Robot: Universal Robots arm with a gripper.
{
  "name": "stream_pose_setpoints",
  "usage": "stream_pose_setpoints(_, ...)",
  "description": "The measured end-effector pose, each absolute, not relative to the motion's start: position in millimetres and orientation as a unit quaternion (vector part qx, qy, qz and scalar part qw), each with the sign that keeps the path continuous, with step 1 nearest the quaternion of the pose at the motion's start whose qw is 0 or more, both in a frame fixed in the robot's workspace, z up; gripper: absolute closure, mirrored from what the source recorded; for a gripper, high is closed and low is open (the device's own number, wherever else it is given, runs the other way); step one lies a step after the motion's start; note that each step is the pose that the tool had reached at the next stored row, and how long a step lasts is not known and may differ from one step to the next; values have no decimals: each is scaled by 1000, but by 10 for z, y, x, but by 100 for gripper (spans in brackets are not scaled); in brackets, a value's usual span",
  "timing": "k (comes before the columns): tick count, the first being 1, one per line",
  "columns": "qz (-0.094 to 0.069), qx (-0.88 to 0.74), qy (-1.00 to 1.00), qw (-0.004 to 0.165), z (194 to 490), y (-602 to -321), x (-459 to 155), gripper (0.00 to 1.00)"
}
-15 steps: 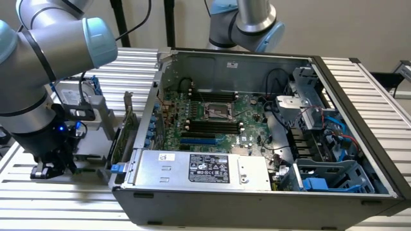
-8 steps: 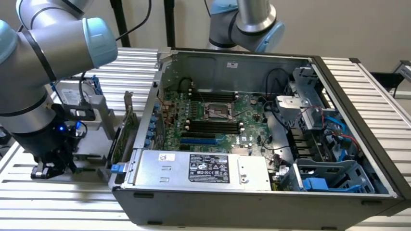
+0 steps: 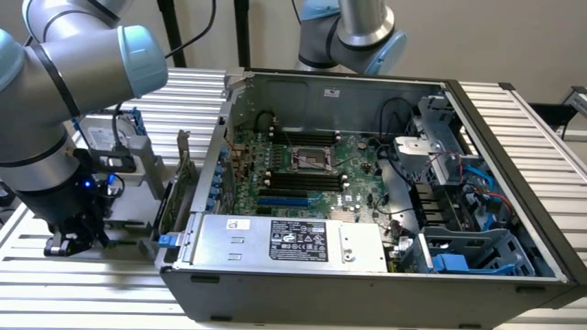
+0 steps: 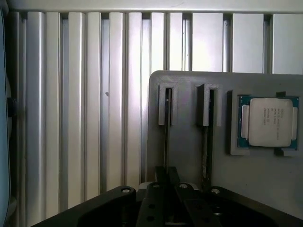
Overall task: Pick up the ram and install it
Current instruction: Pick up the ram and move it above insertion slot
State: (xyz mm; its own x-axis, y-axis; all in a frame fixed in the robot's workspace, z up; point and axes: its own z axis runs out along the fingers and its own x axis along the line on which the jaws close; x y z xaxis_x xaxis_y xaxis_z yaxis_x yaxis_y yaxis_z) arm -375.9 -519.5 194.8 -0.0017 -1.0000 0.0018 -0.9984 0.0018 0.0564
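On the grey holder (image 4: 189,156), which lies on the slatted table (image 4: 94,118), the ram (image 4: 166,142) stands on edge in one slot. Its long axis runs along the slot, parallel to the slats, with one end under the gripper (image 4: 166,177). The jaws are drawn narrow and clamp the ram's upper edge. A second stick (image 4: 206,151) sits in the neighbouring slot, beside the processor (image 4: 268,122). Print on the processor lid and on the power-supply label (image 3: 298,242) is illegible.

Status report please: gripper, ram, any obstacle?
Gripper low over ram, standing in grey holder. Ram not yet installed. Second stick in next slot, apart.
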Motion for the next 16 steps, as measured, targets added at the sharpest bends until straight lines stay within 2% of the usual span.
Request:
stream_pose_setpoints(10, -19, 710, -704, 21, 2066, -5196, -3759, 86)
stream_pose_setpoints(16, -19, 712, -702, 21, 2303, -5196, -3759, 86)
